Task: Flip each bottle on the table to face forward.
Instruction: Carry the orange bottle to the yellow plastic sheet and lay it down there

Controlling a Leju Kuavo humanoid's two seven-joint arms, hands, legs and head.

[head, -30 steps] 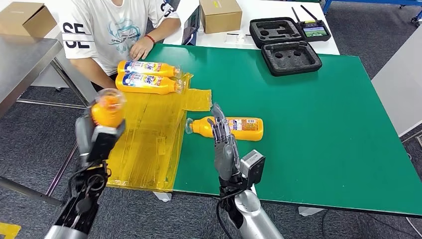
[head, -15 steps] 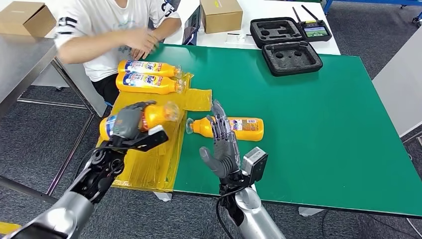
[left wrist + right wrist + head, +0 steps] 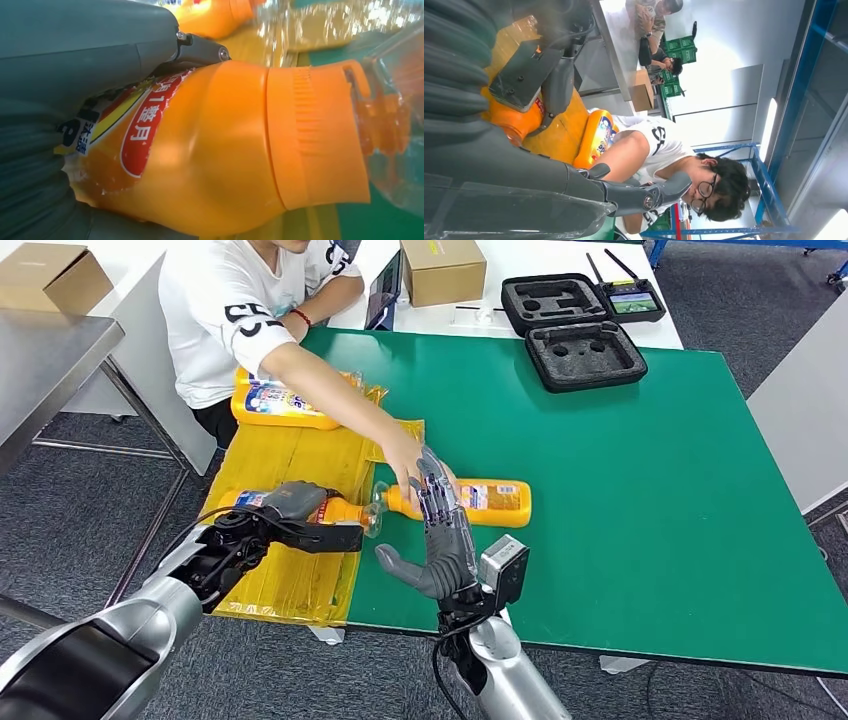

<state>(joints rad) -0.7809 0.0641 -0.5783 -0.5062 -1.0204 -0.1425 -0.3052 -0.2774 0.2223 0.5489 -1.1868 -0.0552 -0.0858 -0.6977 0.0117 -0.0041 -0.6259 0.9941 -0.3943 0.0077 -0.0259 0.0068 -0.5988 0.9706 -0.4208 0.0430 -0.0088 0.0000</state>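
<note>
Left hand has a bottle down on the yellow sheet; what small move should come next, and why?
Probably release: the left hand grips a bottle lying label-up on the yellow sheet. The right hand should wait, since a person's hand is on another bottle.

Four orange bottles with clear caps and blue-and-white labels lie on their sides. One [image 3: 300,508] rests on the yellow sheet in the left robot hand's [image 3: 285,502] grip, cap toward the green surface [image 3: 650,490] — its cap nearly meets that of the second bottle [image 3: 480,498], which lies on the green. The other two lie at the sheet's far end — partly hidden by a person's arm.
</note>
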